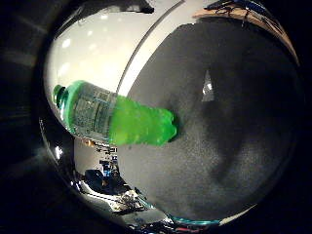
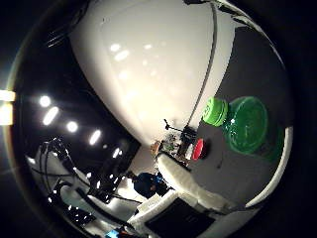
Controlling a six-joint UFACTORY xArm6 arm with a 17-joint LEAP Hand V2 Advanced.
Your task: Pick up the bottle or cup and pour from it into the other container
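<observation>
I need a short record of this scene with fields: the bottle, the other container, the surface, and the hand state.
bottle: green bottle, green cap on, standing on the dark mat
other container: red cup, small in view, on the same mat, apart from the bottle
surface: dark mat
hand: not holding the bottle, open or closed state of the fingers cannot be told
contact: nothing shown touching the bottle
task progress: bottle not yet picked up
</observation>
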